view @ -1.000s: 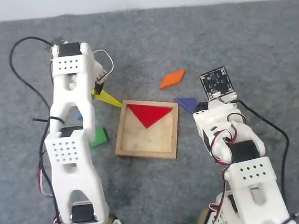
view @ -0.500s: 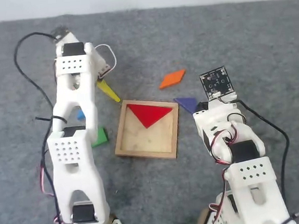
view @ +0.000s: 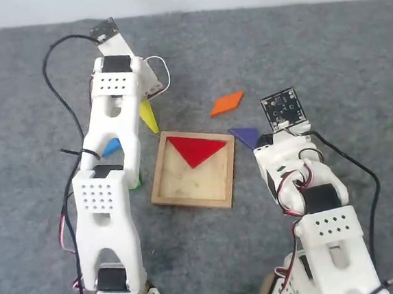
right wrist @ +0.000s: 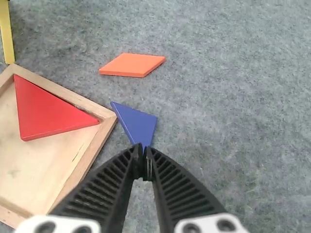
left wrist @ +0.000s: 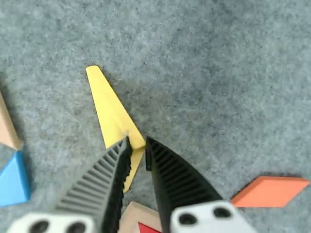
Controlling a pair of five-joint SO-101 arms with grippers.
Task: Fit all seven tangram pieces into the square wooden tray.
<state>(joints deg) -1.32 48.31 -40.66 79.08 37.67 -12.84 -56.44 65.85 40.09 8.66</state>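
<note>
The square wooden tray (view: pixel 159 172) lies mid-table with a red triangle (view: pixel 197 149) in its far half. My left gripper (left wrist: pixel 137 143) is shut on the edge of a long yellow triangle (left wrist: pixel 109 109), which in the high view sits just past the tray's far left corner (view: pixel 148 115). My right gripper (right wrist: pixel 144 149) is shut and holds nothing, its tips at the near point of a violet-blue triangle (right wrist: pixel 137 124) beside the tray's right rim (right wrist: pixel 95 138). An orange parallelogram (view: pixel 227 102) lies farther back.
A small blue triangle (view: pixel 112 147) peeks through a gap in the left arm, and a green piece (view: pixel 138 183) is mostly hidden under that arm. Grey carpet runs open behind and to the right of the orange piece.
The left arm has swung right and farther back, carrying and turning the yellow triangle. More of the blue triangle came into sight and the green piece got covered. The right arm stayed still.
</note>
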